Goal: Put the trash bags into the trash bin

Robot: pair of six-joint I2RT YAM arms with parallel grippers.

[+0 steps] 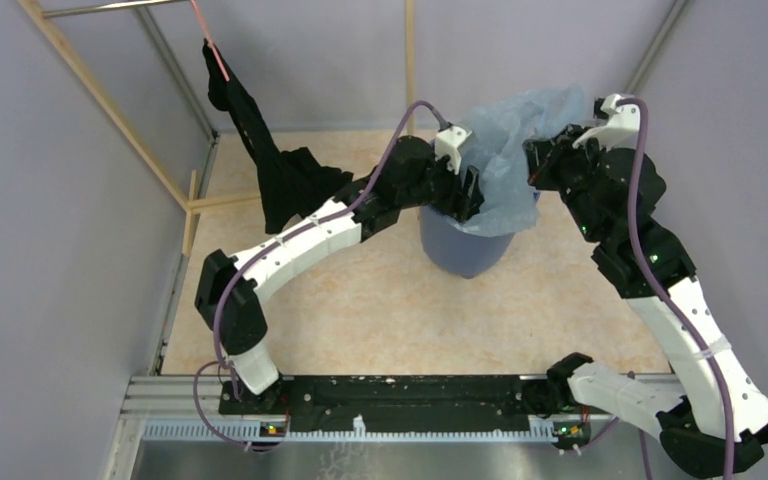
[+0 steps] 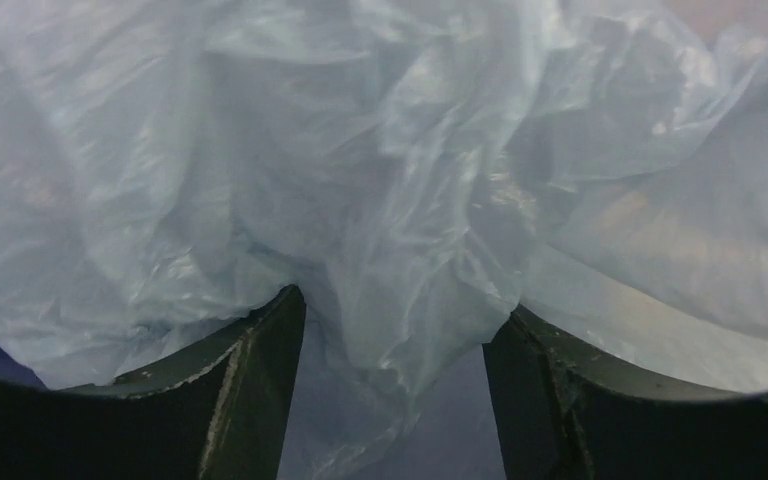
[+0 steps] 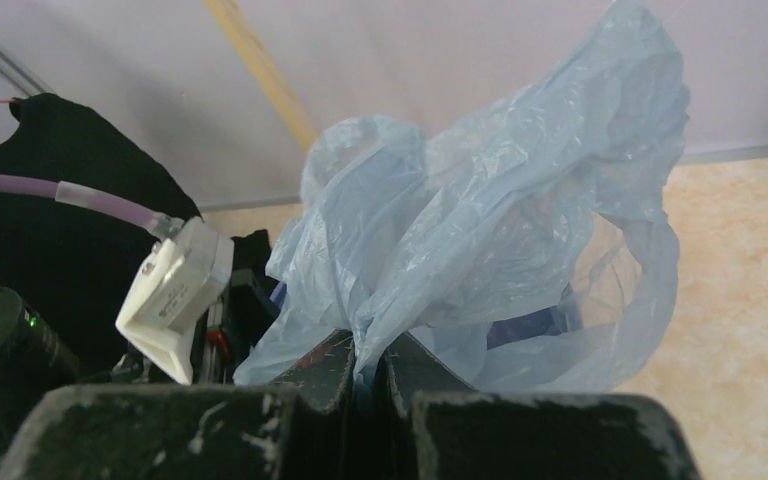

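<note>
The right tool (image 3: 370,352) is pinching a fold of the thin, translucent, wrinkly pale-blue plastic film trash bag (image 3: 500,190), with its two fingers pressed together on the film. From that tool the bunched film is rising upward and forward, so the bunch's long axis is running roughly upright. In the right wrist view a looser skirt of film is hanging down ahead of the fingers.

In the top view the trash bag is sitting over the mouth of the large round blue plastic bucket (image 1: 465,250) and is spilling down the side of the rim nearest the right tool. The bucket is standing on the pale worktop (image 1: 360,310) between the two arms.

The left tool (image 2: 400,320) is moving with its fingers (image 2: 250,380) spread wide apart. A hanging pleat of film is lying in the gap between them, and I cannot tell whether it is touching either one. More film is filling everything ahead of that tool.

By my judgement the coming move is turning on one fact. Most of the film is lying above the bucket's mouth rather than inside it, so the mouth is below and ahead of both tools. The left tool is sitting nearer the rim and looks better placed to press the film downward.
</note>
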